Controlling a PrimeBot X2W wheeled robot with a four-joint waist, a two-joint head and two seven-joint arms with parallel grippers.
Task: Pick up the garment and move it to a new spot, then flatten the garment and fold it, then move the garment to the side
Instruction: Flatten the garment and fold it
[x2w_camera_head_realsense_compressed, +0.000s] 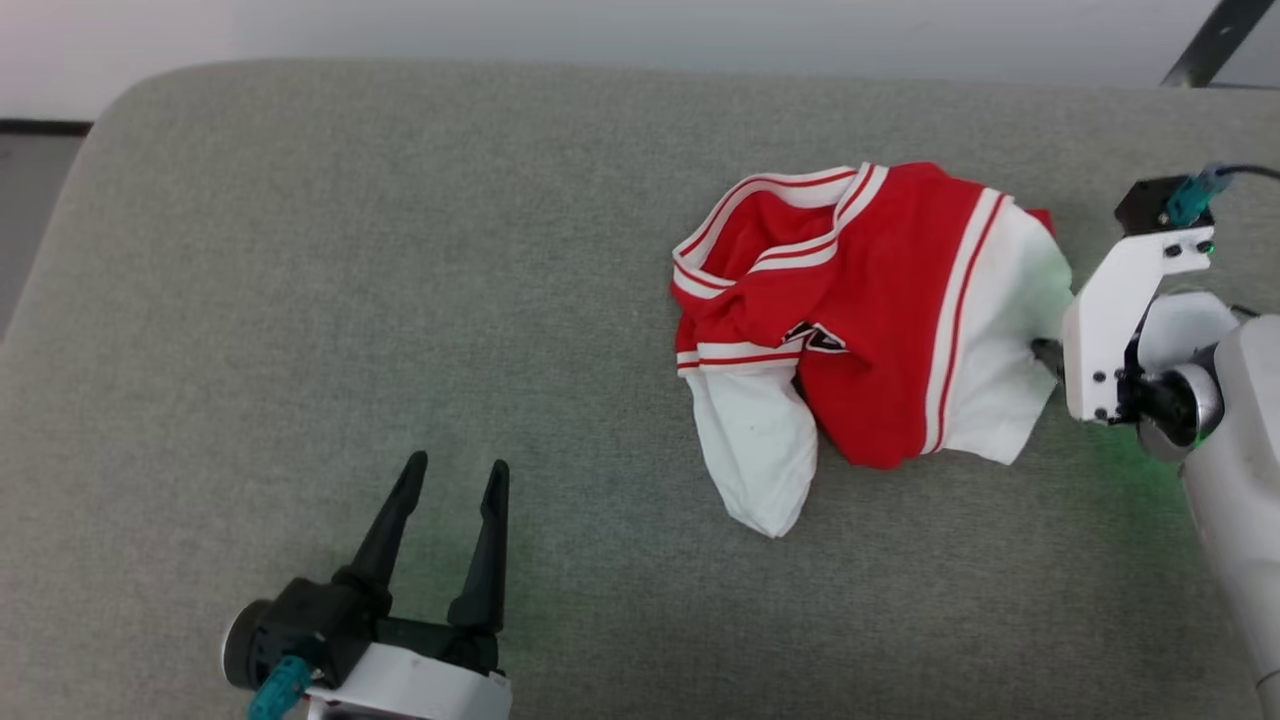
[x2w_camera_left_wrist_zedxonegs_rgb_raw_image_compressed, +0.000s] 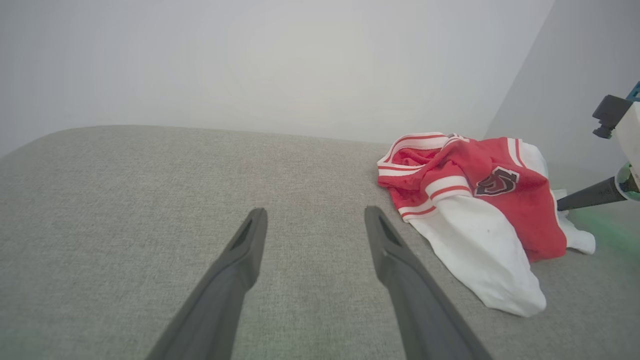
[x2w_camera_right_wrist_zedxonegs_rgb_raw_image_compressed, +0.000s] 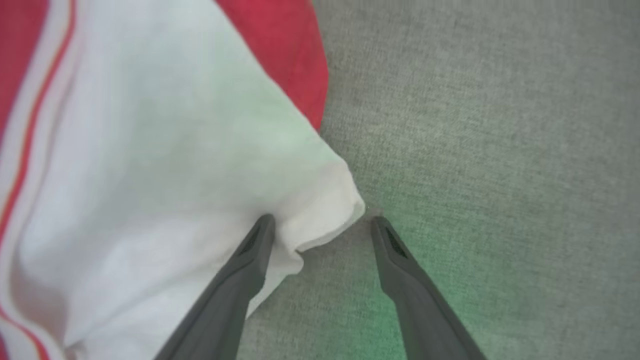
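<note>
Your left hand (x2w_camera_head_realsense_compressed: 456, 466) hovers spread and empty at the cushion's (x2w_camera_head_realsense_compressed: 300, 250) front edge. Your right hand (x2w_camera_right_wrist_zedxonegs_rgb_raw_image_compressed: 321, 221), equally wide, straddles the crumpled T-shirt's (x2w_camera_head_realsense_compressed: 880, 300) white sleeve (x2w_camera_right_wrist_zedxonegs_rgb_raw_image_compressed: 150, 150) by the right edge, likely to pinch it.

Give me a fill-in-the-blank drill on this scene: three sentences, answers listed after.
1. The crumpled red V-neck T-shirt with striped trim lies on a ____ fabric surface.
2. The left end effector sits apart from the shirt, its jaws ____.
3. The right end effector, jaws open, is at the edge of the shirt's ____ sleeve.
Missing words: grey; open; white.
</note>
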